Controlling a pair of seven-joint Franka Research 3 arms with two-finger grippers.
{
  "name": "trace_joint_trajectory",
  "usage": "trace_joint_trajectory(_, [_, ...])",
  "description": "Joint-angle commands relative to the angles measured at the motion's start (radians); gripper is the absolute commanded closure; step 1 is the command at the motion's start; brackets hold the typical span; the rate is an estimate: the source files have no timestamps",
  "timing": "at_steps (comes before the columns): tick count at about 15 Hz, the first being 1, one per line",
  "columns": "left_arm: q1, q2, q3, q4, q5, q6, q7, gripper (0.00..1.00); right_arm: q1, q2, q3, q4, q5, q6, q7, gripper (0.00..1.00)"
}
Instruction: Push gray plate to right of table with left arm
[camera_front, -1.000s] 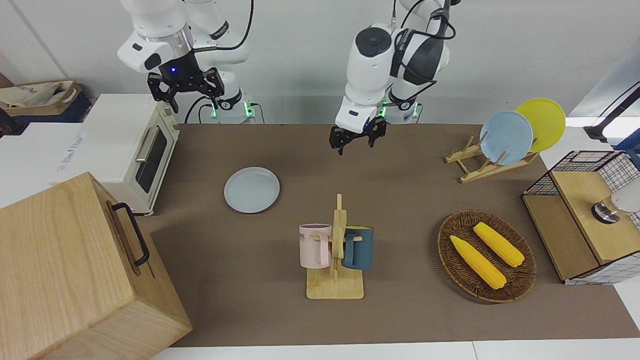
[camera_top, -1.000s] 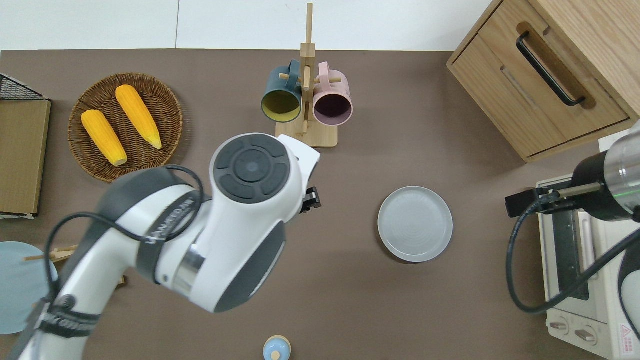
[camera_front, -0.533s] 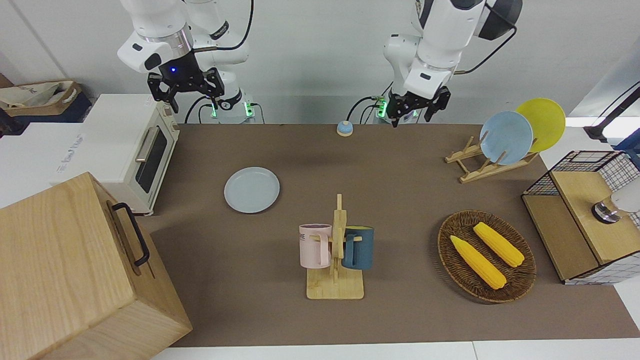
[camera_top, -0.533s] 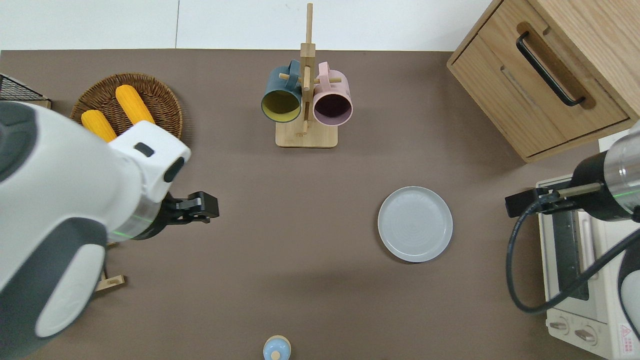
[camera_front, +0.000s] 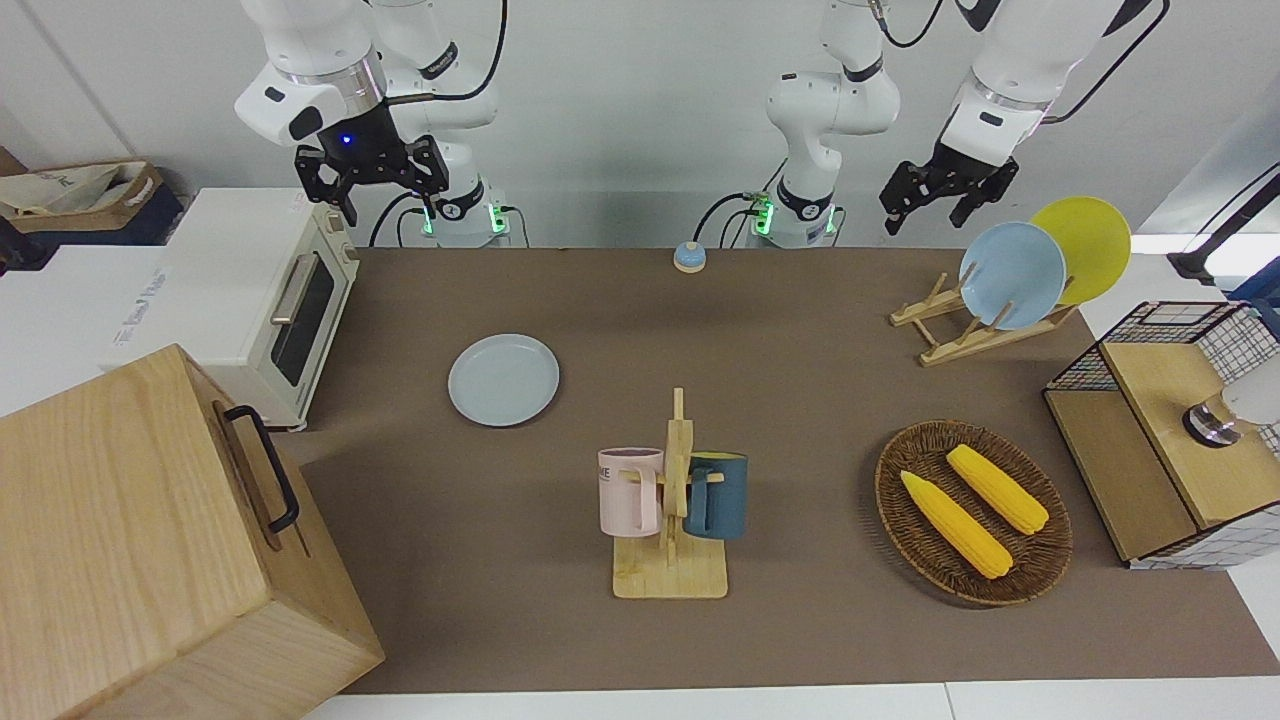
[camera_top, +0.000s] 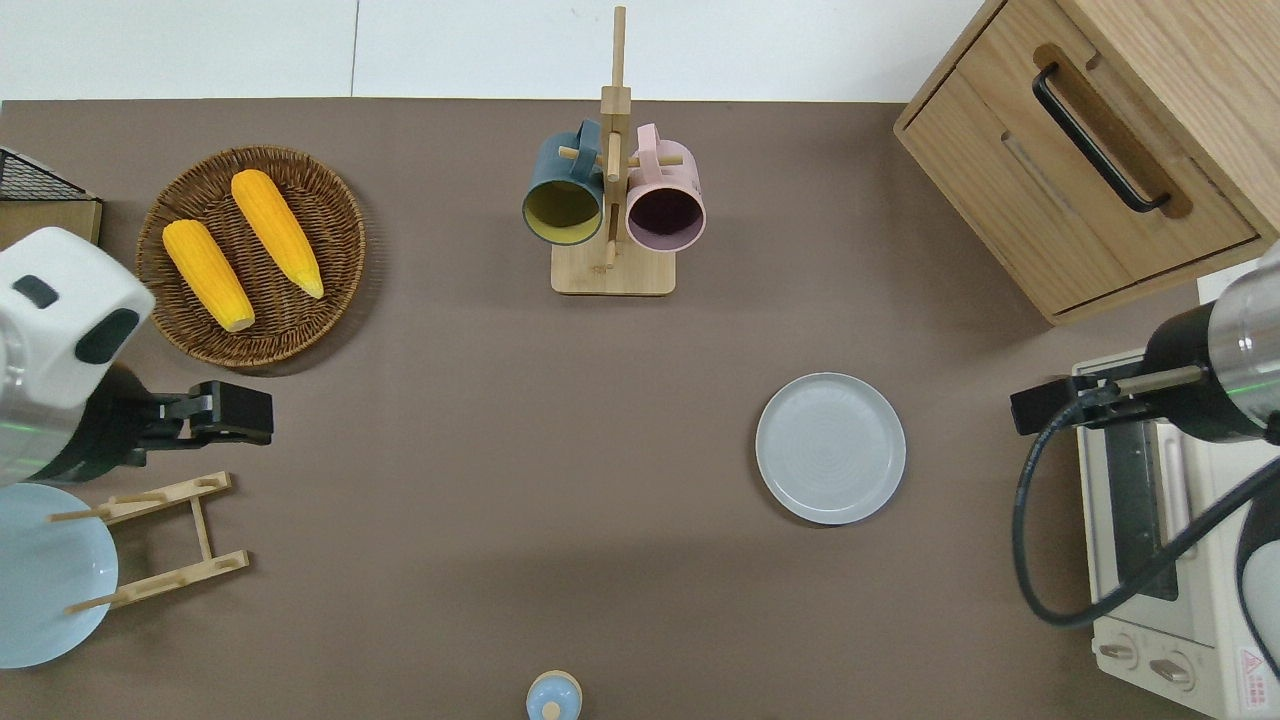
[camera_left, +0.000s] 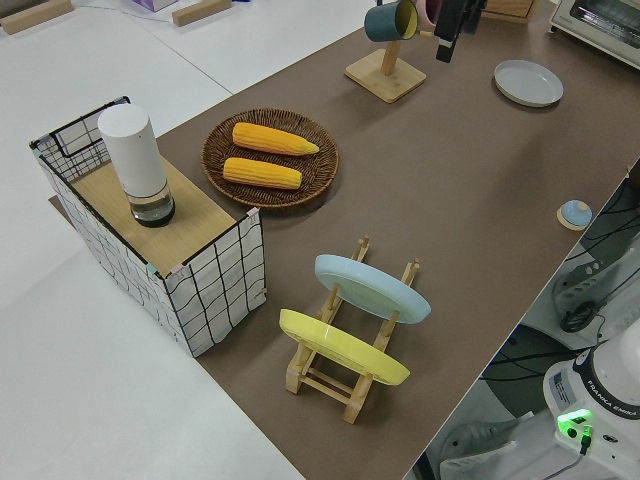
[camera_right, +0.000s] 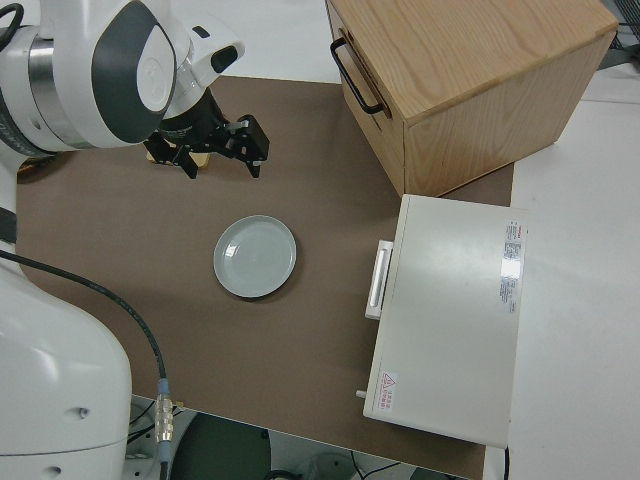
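The gray plate (camera_front: 503, 380) lies flat on the brown table (camera_front: 800, 330), toward the right arm's end, beside the toaster oven. It also shows in the overhead view (camera_top: 830, 447) and the right side view (camera_right: 255, 256). My left gripper (camera_front: 928, 212) is up in the air, open and empty. In the overhead view the left gripper (camera_top: 235, 415) is over the table between the corn basket and the plate rack, well apart from the gray plate. My right arm is parked.
A mug rack (camera_top: 612, 200) with two mugs stands farther from the robots than the plate. A wooden cabinet (camera_top: 1100, 150) and a toaster oven (camera_front: 270, 290) stand at the right arm's end. A corn basket (camera_top: 250, 255), a plate rack (camera_front: 1000, 300) and a small bell (camera_top: 553, 697) are also there.
My left arm has swung away from the middle of the table toward its own end and risen. The gray plate has not moved. The right arm has not moved.
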Motion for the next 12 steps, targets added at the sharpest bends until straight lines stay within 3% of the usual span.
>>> trace_joint_trajectory(1, [0.011, -0.047, -0.002, -0.099, -0.004, 0.059, 0.019, 0.0, -0.02, -0.003, 0.015, 0.008, 0.01, -0.015, 0.001, 0.017])
trace_joint_trajectory(6, [0.011, -0.099, 0.0, -0.227, -0.001, 0.171, 0.035, 0.0, -0.02, -0.003, 0.015, 0.008, 0.01, -0.015, 0.001, 0.017])
trace_joint_trajectory(12, [0.013, -0.113, 0.004, -0.228, -0.002, 0.159, 0.036, 0.0, -0.02, -0.003, 0.015, 0.008, 0.01, -0.015, 0.001, 0.017])
